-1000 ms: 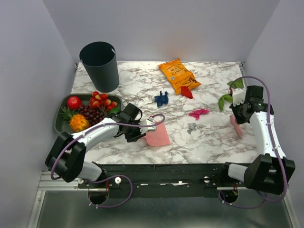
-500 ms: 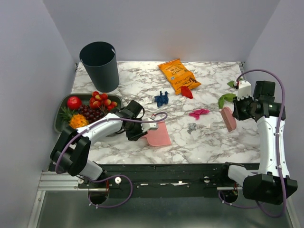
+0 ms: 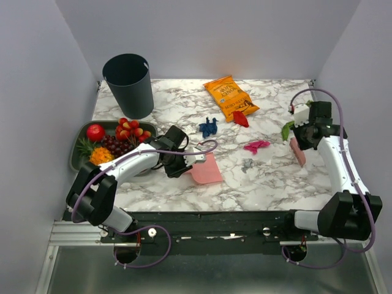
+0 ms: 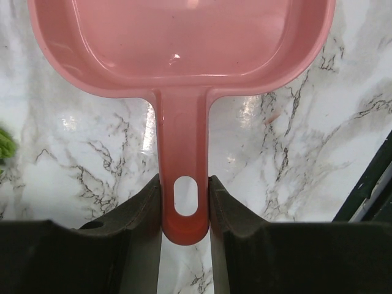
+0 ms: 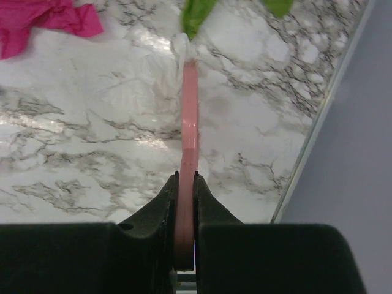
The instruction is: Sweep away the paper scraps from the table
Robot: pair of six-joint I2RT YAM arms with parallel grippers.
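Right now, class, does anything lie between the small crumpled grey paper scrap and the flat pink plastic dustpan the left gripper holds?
Nothing visible does. Only bare white marble-patterned table separates the grey paper scrap from the pink dustpan in the left gripper; the right gripper's pink brush is elsewhere.

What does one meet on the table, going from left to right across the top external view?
fruit tray → dustpan → magenta scrap → green scrap
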